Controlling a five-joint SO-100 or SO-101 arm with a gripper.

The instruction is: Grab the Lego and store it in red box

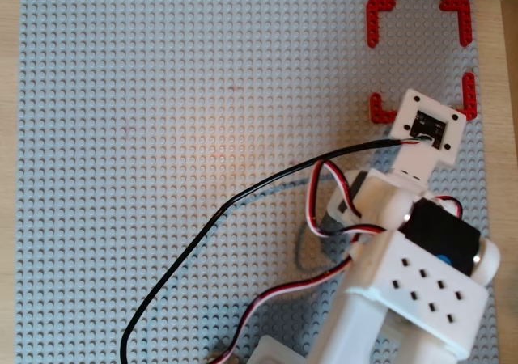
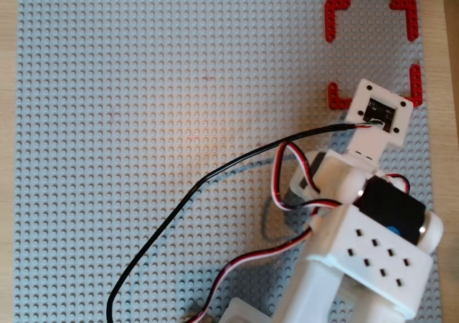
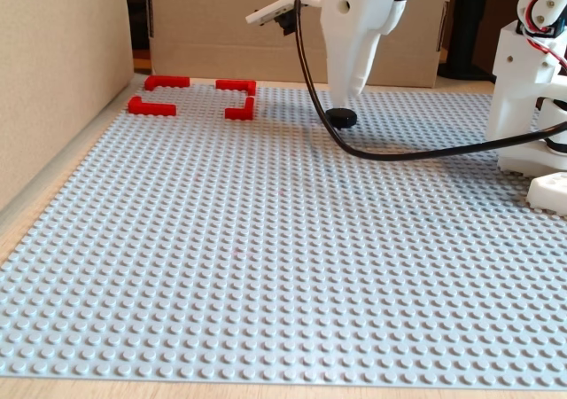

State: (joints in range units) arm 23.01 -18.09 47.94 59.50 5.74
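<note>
Gripper low over the baseplate, fingertips at the black Lego: in the fixed view your white finger comes down onto the piece, but you cannot tell whether the jaws are clamped on it or loose. The Lego lies flat, plain black face up; being round, it has no clear long axis. Both overhead views hide it under the arm. The step in hand looks like the grab, or the carry just starting. From the piece, the red box sits at about nine o'clock in the fixed view, well apart. Next you need a firm hold, then a lift clear of the studs.
</note>
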